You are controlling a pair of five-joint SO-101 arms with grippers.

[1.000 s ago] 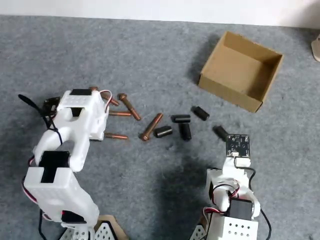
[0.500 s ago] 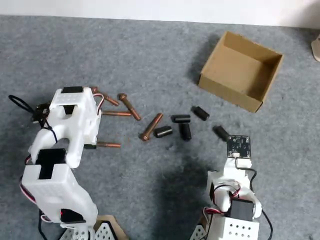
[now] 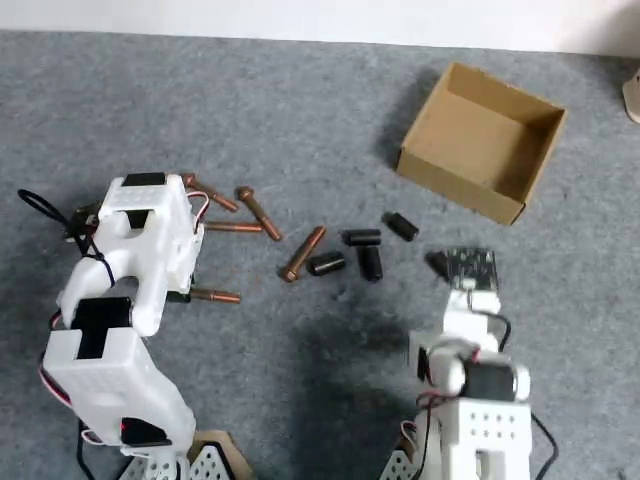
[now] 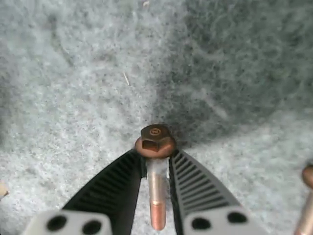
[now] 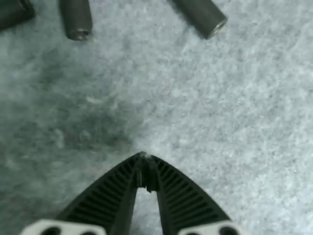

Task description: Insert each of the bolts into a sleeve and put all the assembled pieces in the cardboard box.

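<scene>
Where the held bolt sits: the held bolt (image 4: 155, 143) is pinched just under its flanged hexagonal head, and its shank runs out between the ribbed black fingers.
Left end effector (image 4: 155, 161): clamped on that bolt, low over the tabletop (image 3: 300, 120).
Right end effector (image 5: 145, 166): tips together with nothing between them, above bare felt.
Governing relation: the sleeves (image 3: 362, 238) lie well apart from the held bolt, on the right arm's side. The bolt's long axis points roughly toward them, plain end leading. The right arm is the nearer, and the nearest sleeve (image 3: 440, 264) is just beside its wrist.
Judgement: the plain end faces out of the grip, so mating probably calls for the right arm to take up a sleeve.
Materials: the bolts are copper-coloured metal with smooth shanks. The sleeves are short, matte black, hollow cylinders. The tabletop is a grey, felt-like nap.
Loose bolts (image 3: 258, 213): four, lying flat near the left arm.
Cardboard box (image 3: 455, 190): open-topped, beyond the sleeves.
</scene>
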